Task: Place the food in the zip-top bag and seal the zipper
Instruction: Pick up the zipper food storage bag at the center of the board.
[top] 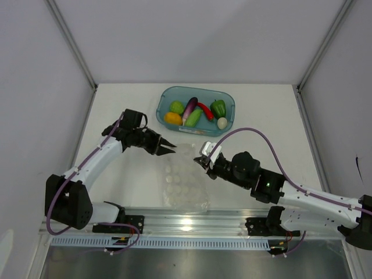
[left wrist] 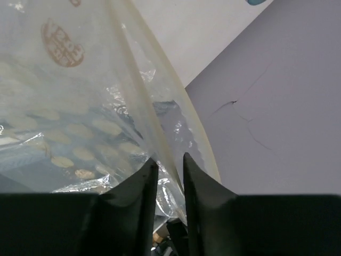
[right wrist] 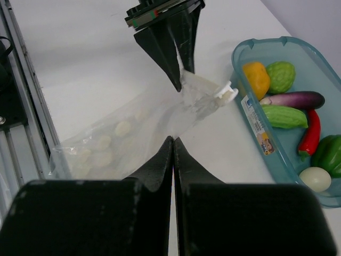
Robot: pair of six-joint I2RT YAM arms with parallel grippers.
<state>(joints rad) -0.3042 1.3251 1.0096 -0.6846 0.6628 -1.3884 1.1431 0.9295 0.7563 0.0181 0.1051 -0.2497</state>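
The right gripper's black wedge-shaped jaws pinch closed on the clear, crinkly, pale-spotted zip-top bag (top: 186, 183).

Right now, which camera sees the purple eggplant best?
The right wrist view: the eggplant looks big and clear in the teal tray. The top view shows the eggplant small. The left wrist view misses it.

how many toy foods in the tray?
7, all in the teal tray: bumpy green vegetable and yellow-orange piece at its left end (top view), eggplant, light green vegetable and red chili mid-tray, green pepper and white egg at right. More could hide underneath.
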